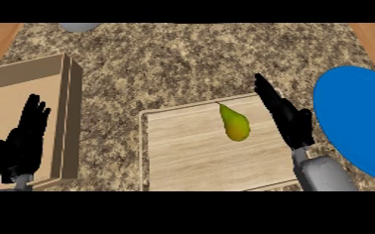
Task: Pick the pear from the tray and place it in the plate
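A yellow-green pear (pixel 234 123) lies on the light wooden tray (pixel 183 153) in the middle of the counter, stem pointing away from me. My right hand (pixel 287 116) is just right of the pear, fingers straight and pointing up the view, not touching the fruit. The blue plate (pixel 348 114) sits at the right edge, partly cut off. My left hand (pixel 26 139) rests open at the lower left, fingers up.
A wooden box (pixel 51 94) stands at the left under my left hand. A grey object (pixel 79 27) pokes in at the top edge. Speckled stone counter (pixel 183 64) spreads behind the tray.
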Tool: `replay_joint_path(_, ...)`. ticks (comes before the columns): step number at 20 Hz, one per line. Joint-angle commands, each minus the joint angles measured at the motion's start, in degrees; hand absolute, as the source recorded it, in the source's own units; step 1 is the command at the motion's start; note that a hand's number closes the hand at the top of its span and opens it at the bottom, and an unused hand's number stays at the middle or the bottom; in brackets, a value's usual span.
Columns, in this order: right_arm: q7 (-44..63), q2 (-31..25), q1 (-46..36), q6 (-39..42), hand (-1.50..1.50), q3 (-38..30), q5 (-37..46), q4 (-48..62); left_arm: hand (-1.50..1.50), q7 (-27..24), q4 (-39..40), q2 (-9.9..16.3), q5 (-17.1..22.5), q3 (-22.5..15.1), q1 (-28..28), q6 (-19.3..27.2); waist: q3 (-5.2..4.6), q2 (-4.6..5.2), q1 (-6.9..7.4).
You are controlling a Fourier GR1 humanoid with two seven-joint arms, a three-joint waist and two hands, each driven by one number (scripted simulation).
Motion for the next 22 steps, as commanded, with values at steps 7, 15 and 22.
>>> replay_joint_path(7,-5.29,-9.72,-19.53,22.84,1.5,2.78,1.45,0.93,0.0,3.65,-0.51,0.52,-2.98,-6.74,-5.55,-5.63,-0.27,-1.86,2.67)
replay_joint_path(15,-25.18,-4.54,-16.7,42.29,-1.5,-5.05,-9.8,32.16,0.0,8.6,-0.94,-1.89,-5.88,-11.24,-10.0,-5.5,0.5,-0.11,3.71)
replay_joint_path(22,-37.41,-9.79,-23.56,46.07,-1.5,0.82,5.42,39.24,0.0,13.46,-1.76,-1.79,-6.34,-10.05,-13.52,-4.61,0.43,-0.68,3.39)
